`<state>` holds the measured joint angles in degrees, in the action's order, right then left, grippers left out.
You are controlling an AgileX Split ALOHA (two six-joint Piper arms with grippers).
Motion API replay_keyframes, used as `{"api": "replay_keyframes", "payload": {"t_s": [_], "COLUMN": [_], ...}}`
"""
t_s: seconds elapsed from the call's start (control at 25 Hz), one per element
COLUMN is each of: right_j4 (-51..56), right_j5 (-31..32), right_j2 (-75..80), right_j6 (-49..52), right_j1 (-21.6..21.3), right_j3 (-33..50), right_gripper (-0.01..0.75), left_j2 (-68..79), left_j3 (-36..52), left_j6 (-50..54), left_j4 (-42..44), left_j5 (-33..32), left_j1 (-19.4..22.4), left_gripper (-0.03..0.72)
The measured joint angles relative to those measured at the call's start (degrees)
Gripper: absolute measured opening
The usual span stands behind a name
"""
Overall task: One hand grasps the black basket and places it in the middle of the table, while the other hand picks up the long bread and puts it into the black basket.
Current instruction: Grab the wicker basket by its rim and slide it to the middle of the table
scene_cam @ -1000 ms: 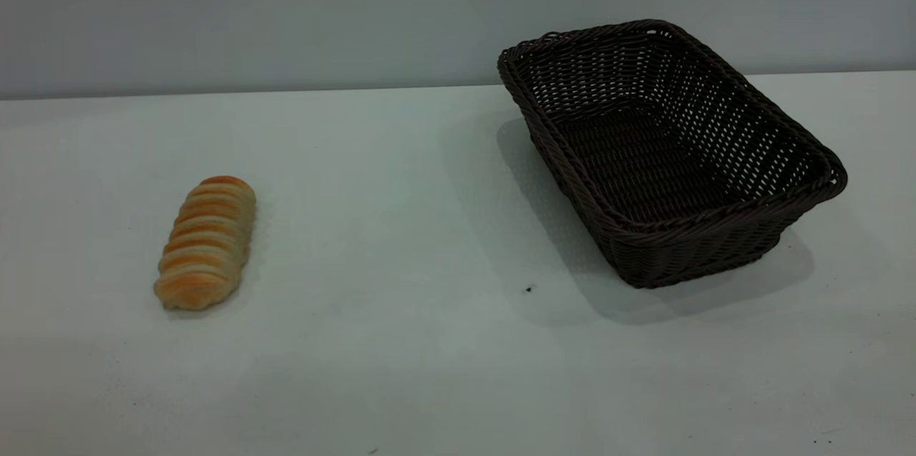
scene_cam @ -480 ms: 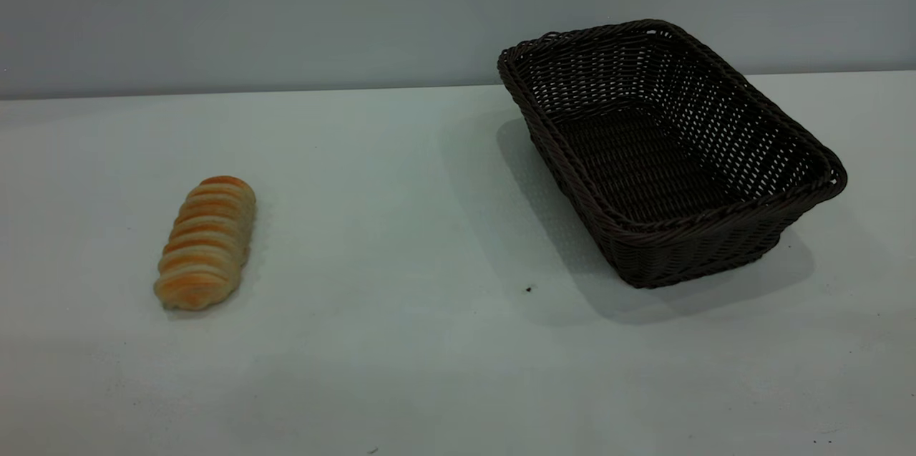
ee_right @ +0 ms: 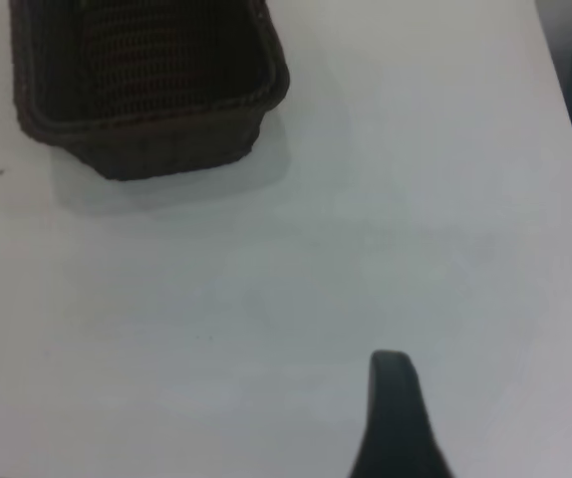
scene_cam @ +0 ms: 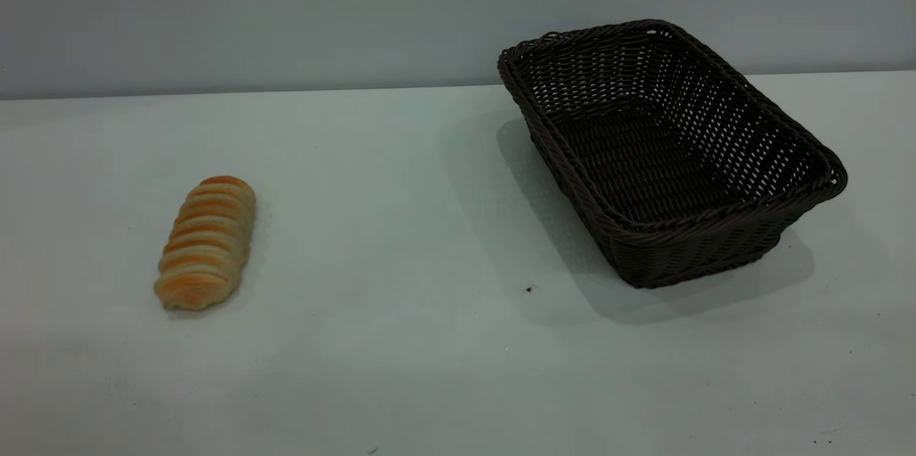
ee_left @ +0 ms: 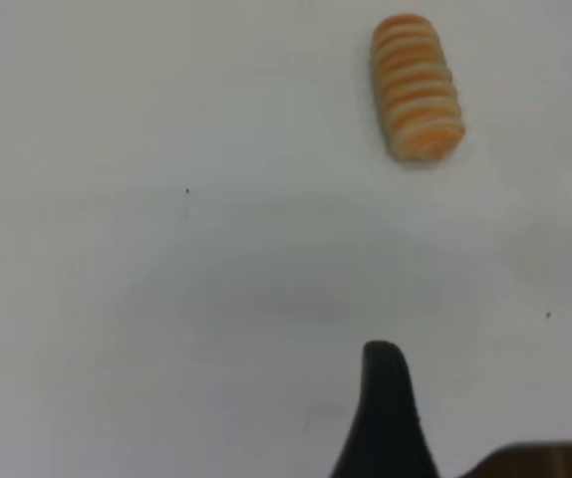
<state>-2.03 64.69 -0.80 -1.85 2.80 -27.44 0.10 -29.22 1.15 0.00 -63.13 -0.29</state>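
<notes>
Black wicker basket [scene_cam: 669, 155] sitting empty at table's [scene_cam: 401, 198] right, long ridged bread [scene_cam: 206, 243] well apart at left, both claws' state impossible to tell

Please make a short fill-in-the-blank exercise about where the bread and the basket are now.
1. The long bread lies on the table, at the exterior view's ____ side.
2. The black basket contains ____.
3. The bread and the basket are ____, not touching.

Missing words: left; nothing; apart
</notes>
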Motion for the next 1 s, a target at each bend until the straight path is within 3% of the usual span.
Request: {"api": "replay_keyframes", "payload": {"t_s": [0.16,0.56,0.76,1.0], "right_j4": [2.88,13.91,30.22,53.08], "right_j5": [-4.75,-21.85,-32.12,-38.13], "right_j2": [9.09,49.69,68.86,85.93], "right_j6": [0.00,-0.18,1.09,-4.84], "right_j1": [0.00,0.00,0.00,0.00], "right_j3": [-2.03,-4.69,-5.19,-6.07], "right_gripper": [0.534,0.568,0.569,0.569], "left_j2": [9.87,43.19,52.39,55.40], "left_j3": [-3.99,-13.60,-16.17,-16.29], "left_j6": [0.13,-5.84,-6.06,-6.13], "left_j4": [0.00,-1.48,-4.57,-5.17], "left_j5": [5.54,21.36,24.57,26.02], "left_j1": [0.00,0.00,0.00,0.00], "left_gripper": [0.590,0.590,0.590,0.590]}}
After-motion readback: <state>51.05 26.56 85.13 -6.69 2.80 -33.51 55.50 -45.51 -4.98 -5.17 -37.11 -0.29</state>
